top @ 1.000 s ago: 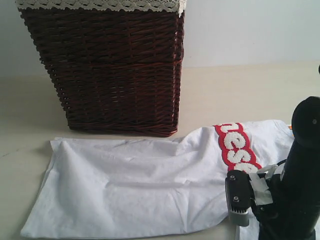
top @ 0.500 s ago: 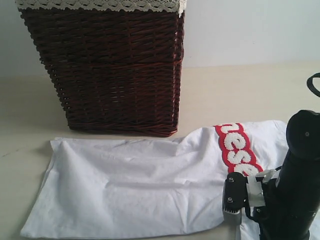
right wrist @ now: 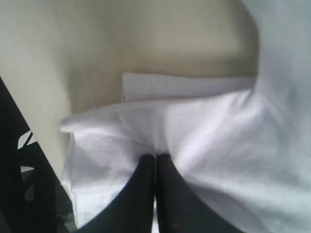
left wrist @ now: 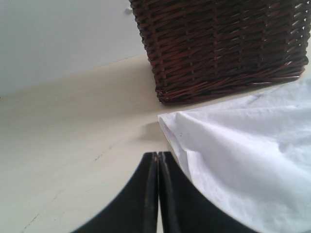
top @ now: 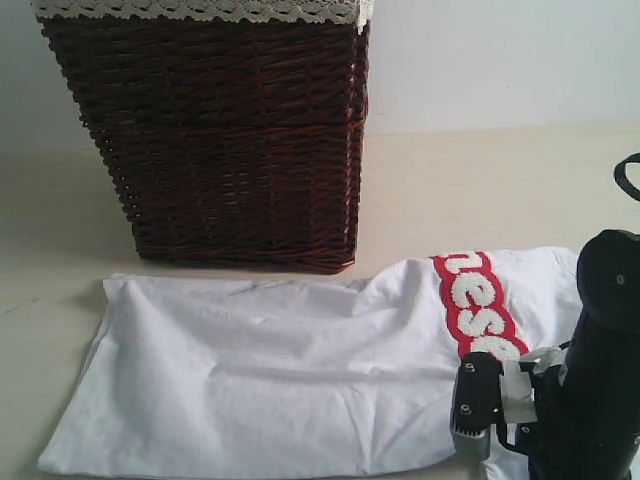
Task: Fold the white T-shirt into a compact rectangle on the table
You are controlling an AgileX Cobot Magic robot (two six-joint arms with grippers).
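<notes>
White T-shirt (top: 270, 370) lies on the table (top: 480, 190), spread across the lower half of the exterior frame. Its red-outlined lettering (top: 478, 305) sits centre right. Dark wicker basket (top: 230, 140) is upper left, just behind the shirt, with lace trim (top: 200, 10) on the rim.

Right gripper (right wrist: 155, 156): jaws pressed together, cloth puckered between the tips, so it's clamped on the shirt's edge. Right arm (top: 595, 380) is in the lower right corner of the exterior frame.

Left gripper (left wrist: 158, 156): jaws together, nothing in them, over bare table just beside the shirt's corner.
</notes>
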